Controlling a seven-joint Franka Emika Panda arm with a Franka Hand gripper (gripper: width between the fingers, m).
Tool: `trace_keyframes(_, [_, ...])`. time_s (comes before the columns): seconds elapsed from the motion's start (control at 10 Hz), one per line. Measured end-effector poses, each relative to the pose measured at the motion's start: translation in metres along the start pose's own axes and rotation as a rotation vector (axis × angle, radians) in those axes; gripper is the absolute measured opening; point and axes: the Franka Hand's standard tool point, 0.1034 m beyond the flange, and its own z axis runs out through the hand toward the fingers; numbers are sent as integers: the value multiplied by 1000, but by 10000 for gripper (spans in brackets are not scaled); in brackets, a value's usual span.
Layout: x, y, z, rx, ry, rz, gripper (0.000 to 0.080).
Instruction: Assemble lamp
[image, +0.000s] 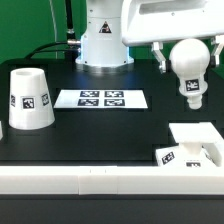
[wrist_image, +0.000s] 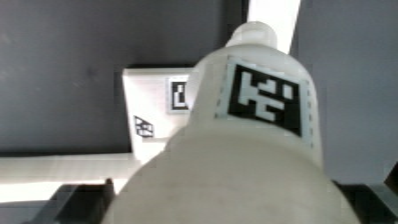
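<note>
My gripper (image: 190, 50) is shut on the white bulb (image: 191, 70), gripping its round head with the tagged stem pointing down. It holds the bulb in the air above the flat square base (image: 196, 143), which lies at the exterior view's lower right. In the wrist view the bulb (wrist_image: 249, 130) fills most of the picture, and the base (wrist_image: 157, 108) shows beyond it. The gripper (wrist_image: 222, 208) shows there only as dark fingers (wrist_image: 71, 205) at either side. The tapered shade (image: 28, 98) stands mouth down at the exterior view's left, apart from the gripper.
The marker board (image: 100, 99) lies flat in the middle of the black table. The robot's white pedestal (image: 103, 40) stands behind it. A white rail (image: 90, 181) runs along the table's near edge, right by the base.
</note>
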Motion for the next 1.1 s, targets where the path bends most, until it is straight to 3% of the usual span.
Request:
trace_keyframes(0.3, [22,1,-1,-20,5,-106,576])
trace_keyframes(0.8, [23,3,2,-28,3,-189,576])
trace_keyframes(1.1, [50,9,-1,-41,30,-315,576])
